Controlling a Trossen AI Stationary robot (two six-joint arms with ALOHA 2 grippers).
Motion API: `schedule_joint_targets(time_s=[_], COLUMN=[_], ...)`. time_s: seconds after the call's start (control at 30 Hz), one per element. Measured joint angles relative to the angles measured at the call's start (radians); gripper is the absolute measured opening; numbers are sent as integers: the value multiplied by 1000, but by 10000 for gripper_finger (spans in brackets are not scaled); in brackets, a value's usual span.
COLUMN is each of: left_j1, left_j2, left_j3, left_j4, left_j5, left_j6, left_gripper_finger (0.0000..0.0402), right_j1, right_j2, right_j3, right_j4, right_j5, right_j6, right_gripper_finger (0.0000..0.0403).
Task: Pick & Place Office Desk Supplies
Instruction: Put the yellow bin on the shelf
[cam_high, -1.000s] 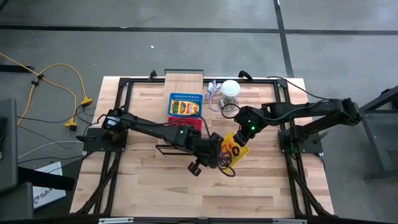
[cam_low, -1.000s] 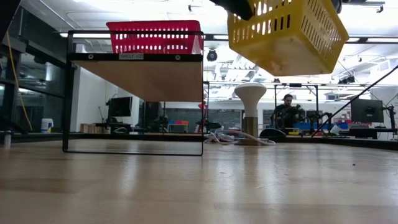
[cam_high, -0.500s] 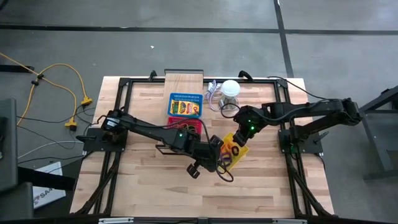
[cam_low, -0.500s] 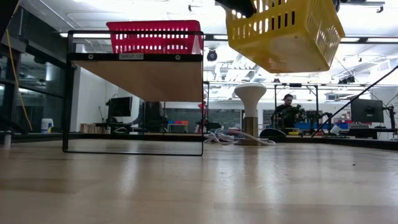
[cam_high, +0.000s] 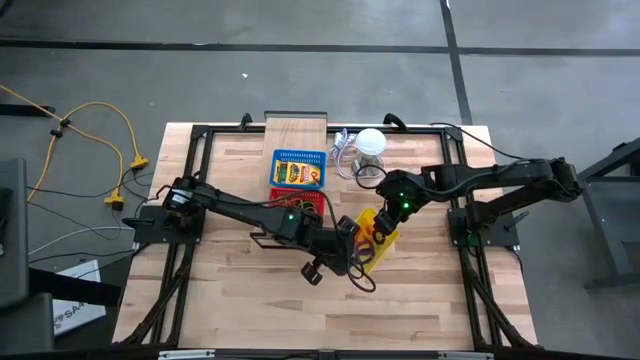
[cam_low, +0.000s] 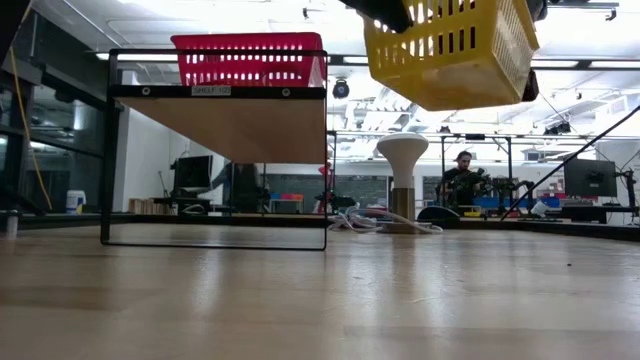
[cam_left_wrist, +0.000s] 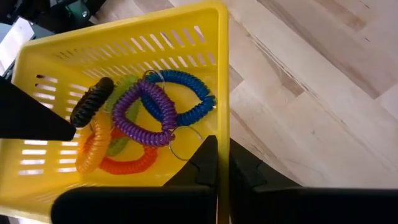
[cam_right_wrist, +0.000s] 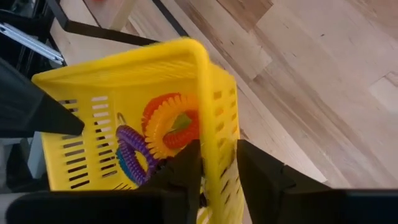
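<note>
I hold the yellow basket (cam_high: 377, 236) up in the air above the wooden surface (cam_high: 420, 300). The coloured coil loops (cam_left_wrist: 146, 118) lie inside it. I should keep it level so nothing spills. My left gripper (cam_left_wrist: 217, 163) has its jaws clamped on the rim. My right gripper (cam_right_wrist: 217, 165) has its jaws a little apart around the other rim.
</note>
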Motion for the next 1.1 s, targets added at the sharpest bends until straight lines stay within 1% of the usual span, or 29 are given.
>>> schedule_joint_targets(time_s=[0.13,0.3,0.5,0.8,1.0,1.1], left_j1=[-5,-6,-6,-6,-6,-1], left_j2=[0,0,0,0,0,-3], left_j3=[0,0,0,0,0,0], left_j4=[1,0,-5,-7,1,16], left_j5=[0,2,3,4,3,-33], left_j6=[12,12,11,3,-14,-20], left_gripper_finger=[2,2,2,1,1,1], right_j1=[0,-2,-39,-113,-121,-121], right_j2=[0,0,-48,-180,-227,-252], right_j3=[0,0,0,0,0,0], right_j4=[0,5,16,-2,14,40], right_j5=[8,-19,-22,-26,-24,-23], right_j6=[-2,-12,-27,-38,-59,-91], right_gripper_finger=[117,144,166,172,172,172])
